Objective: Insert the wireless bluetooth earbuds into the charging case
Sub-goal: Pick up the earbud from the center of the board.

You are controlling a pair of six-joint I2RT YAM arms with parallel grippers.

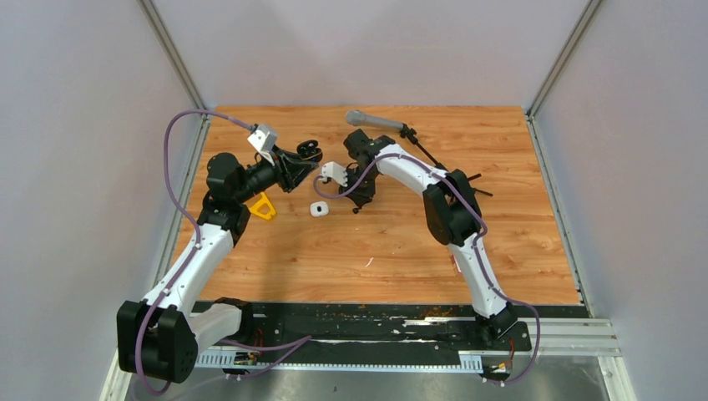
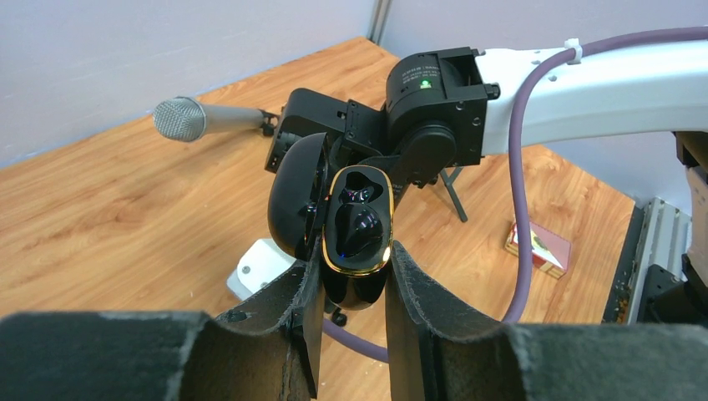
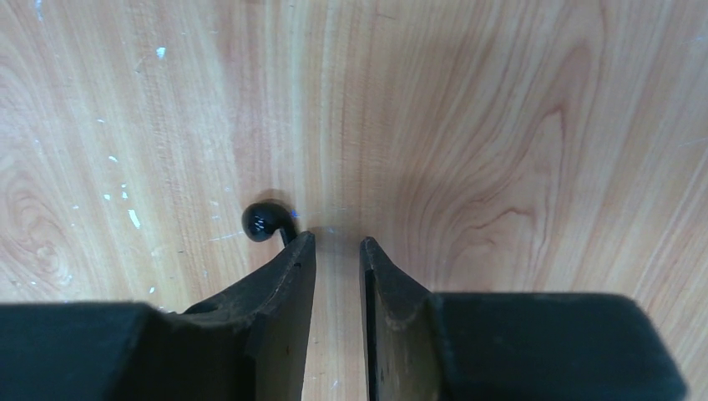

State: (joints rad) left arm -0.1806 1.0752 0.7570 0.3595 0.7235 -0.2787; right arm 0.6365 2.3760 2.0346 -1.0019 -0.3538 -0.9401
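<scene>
Between the jaws of the left gripper point(image 2: 355, 255) a glossy black, gold-rimmed charging case point(image 2: 359, 221) is pinched with its lid open, presented for loading. Just beside the right gripper point(image 3: 334, 246), its jaws slightly parted and empty, a tiny black earbud point(image 3: 260, 221) lies on the wooden surface point(image 3: 501, 125).

1. Pale grey walls point(image 1: 359, 50) are closing in the table point(image 1: 376, 259) on the left, far and right.
2. Metal posts point(image 1: 171, 50) are rising at both far corners.
3. A metal rail point(image 1: 568, 334) is running along the near edge.
4. Soft, even light is falling on the wood-grain top.

Glossy plastic case point(image 2: 357, 242), matt wood-grain table point(image 3: 501, 125)
</scene>
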